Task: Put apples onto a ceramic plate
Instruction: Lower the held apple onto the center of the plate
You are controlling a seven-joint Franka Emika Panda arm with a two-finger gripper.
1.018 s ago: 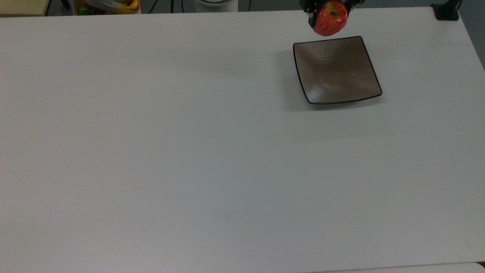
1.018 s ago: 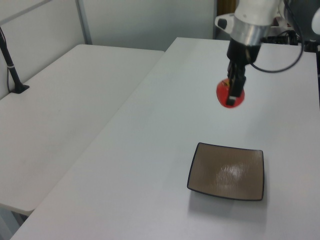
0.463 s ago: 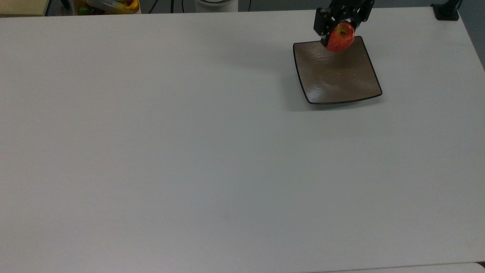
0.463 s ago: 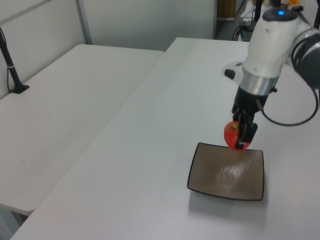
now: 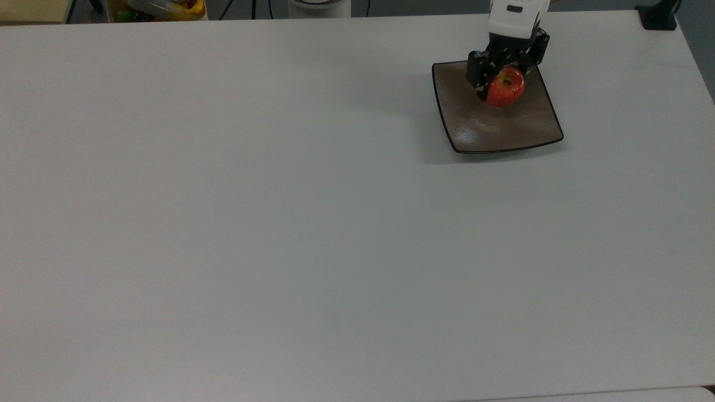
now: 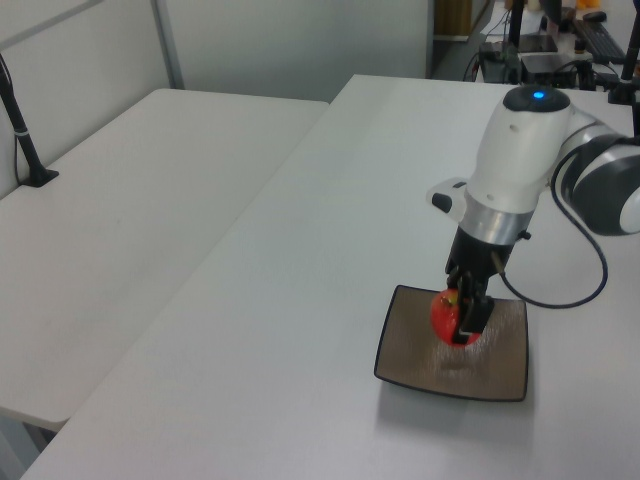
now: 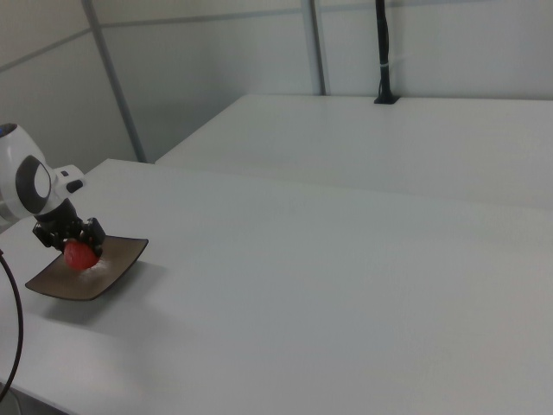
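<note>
A small red apple (image 5: 506,90) with a yellow-green stem patch is held between the black fingers of my gripper (image 5: 504,84), which is shut on it. It hangs low over the square brown-grey ceramic plate (image 5: 475,128), above the plate's far half in the top view. Whether it touches the plate I cannot tell. The left view has the apple (image 6: 446,315) and gripper (image 6: 462,318) over the middle of the plate (image 6: 410,360). In the right view the apple (image 7: 80,255), gripper (image 7: 76,246) and plate (image 7: 117,268) sit at the far left.
The plate rests on a wide white table (image 5: 279,223). A bin of coloured items (image 5: 159,8) and a white cylinder base (image 5: 318,6) stand past its far edge. A black clamp (image 5: 658,17) grips the top view's upper right corner. A second white table (image 6: 120,220) adjoins.
My gripper has come down with the apple, from high beyond the plate's far edge to just above the plate's surface. The plate has not moved.
</note>
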